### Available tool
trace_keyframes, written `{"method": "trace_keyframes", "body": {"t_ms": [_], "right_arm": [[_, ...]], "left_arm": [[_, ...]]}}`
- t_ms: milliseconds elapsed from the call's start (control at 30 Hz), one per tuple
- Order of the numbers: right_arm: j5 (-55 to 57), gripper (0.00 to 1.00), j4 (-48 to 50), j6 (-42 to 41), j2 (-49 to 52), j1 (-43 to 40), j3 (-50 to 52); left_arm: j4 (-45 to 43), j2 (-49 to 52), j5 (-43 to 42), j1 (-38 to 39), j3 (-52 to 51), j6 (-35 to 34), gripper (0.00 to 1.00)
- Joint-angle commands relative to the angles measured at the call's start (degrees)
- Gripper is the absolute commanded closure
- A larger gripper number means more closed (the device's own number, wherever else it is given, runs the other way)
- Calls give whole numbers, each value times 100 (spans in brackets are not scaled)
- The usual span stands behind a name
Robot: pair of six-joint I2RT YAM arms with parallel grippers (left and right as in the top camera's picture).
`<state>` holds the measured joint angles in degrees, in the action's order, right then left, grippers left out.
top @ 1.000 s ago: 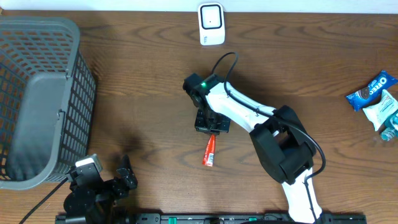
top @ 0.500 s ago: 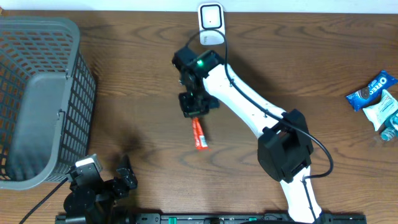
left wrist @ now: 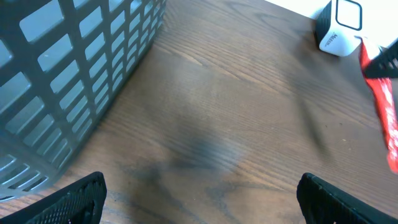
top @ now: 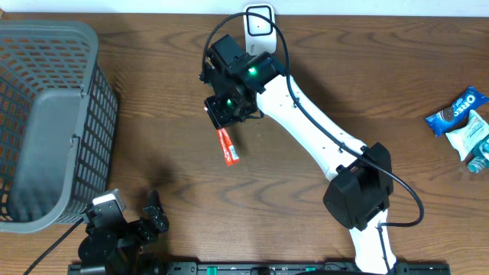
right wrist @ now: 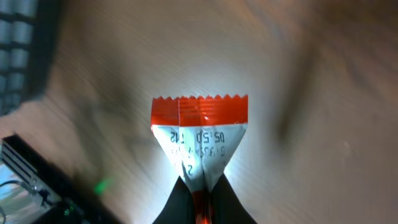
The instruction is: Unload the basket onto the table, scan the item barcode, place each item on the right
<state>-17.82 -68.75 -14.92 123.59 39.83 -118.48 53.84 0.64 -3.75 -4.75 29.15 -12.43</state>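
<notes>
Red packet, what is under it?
Only the brown table shows under the red packet. The right gripper pinches one end, hiding that part.

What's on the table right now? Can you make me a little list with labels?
Table: dark wood
Scanner: white, at the far edge
Basket: grey mesh, on the left
Red packet: pinched at one end, hanging just in front of the Scanner
Right gripper: shut on the Red packet
Left gripper: open, holding nothing, low beside the Basket
Snacks: Oreo pack and a pale packet, far right
</notes>
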Motion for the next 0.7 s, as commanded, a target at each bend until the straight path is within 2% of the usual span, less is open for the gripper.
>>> {"method": "trace_keyframes", "body": {"t_ms": [0, 100, 233, 433, 600, 667], "right_arm": [[990, 99, -363, -769, -175, -22, -9], [1777, 99, -369, -994, -175, -22, 306], [2695, 99, 105, -992, -175, -46, 1038], [2992, 99, 1102, -752, -175, -306, 2253], [3333, 99, 1255, -754, -175, -787, 2356], [3204, 67, 1261, -754, -175, -988, 2356]], "left_arm": [[13, -9, -9, 0, -4, -35, 2], [13, -9, -9, 0, -4, -33, 2], [13, -9, -9, 0, -4, -33, 2], [13, -9, -7, 0, -4, -33, 2], [13, -9, -9, 0, -4, -35, 2], [13, -9, -7, 0, -4, -35, 2]]}}
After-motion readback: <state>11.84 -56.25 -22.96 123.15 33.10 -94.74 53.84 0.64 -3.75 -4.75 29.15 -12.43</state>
